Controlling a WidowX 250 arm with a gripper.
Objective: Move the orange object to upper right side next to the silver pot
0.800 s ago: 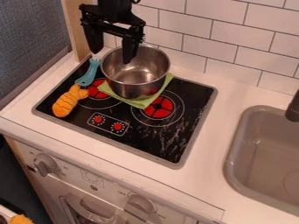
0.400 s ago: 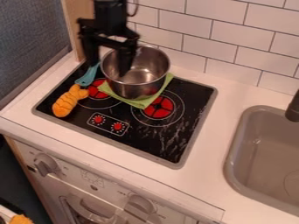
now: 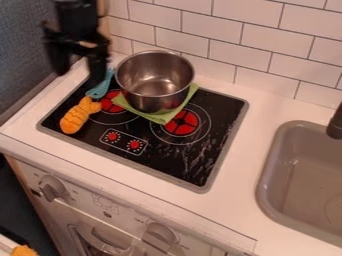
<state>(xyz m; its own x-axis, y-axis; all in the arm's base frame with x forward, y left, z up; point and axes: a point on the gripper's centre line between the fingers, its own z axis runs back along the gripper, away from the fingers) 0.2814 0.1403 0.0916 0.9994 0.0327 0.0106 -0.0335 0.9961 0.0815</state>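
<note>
- The fingers (image 3: 99,66) of the gripper (image 3: 79,77) stand wide apart, pointing down, with nothing held between them.
- They hang at the far left, over the corner of the hob (image 3: 217,169); in the view, the right-hand finger overlaps the turquoise utensil (image 3: 99,90), and I cannot tell how much height lies between.
- From the fingers, the orange object (image 3: 73,120) lies almost straight toward the near side, on the hob's left part.
- Its long axis slants from near left to far right, the narrower end pointing toward the utensil and just beside it.
- So the next move seems to be nearward and down, probably with a small turn of the wrist to close across the narrow width.
- Coming in too far back could catch the utensil instead.
- The silver pot (image 3: 155,85) is right of the fingers, upright on a green cloth (image 3: 162,118).
- The pickup is still to be made; the goal lies past the pot, so the carry should go high or around it.
</note>
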